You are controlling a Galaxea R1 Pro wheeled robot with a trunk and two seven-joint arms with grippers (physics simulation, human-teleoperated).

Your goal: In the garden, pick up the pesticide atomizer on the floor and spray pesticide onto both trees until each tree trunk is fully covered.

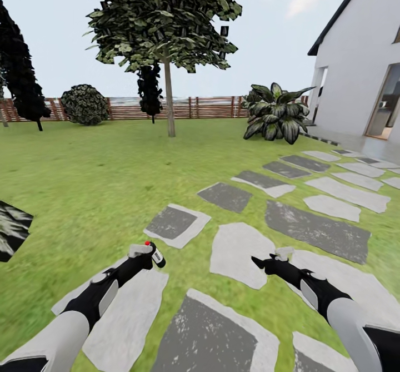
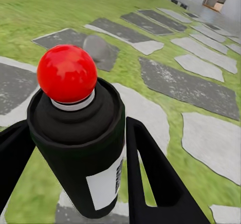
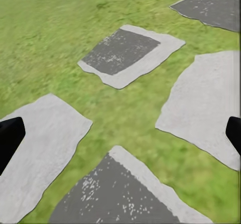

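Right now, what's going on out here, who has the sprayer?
The left gripper holds the pesticide atomizer, a dark can with a red knob on top, its fingers on either side of the can. The right gripper is open and empty over the stepping stones. The robot stands on the lawn path; one tree trunk rises ahead across the grass, not yet within reach.

The pesticide atomizer (image 2: 83, 148) had a matt black body, a white paper-like label and a glossy red ball top. The stepping stones (image 1: 236, 252) looked rough and speckled, the lawn (image 1: 94, 172) coarse, and the fence (image 1: 205, 107) slatted brown wood.
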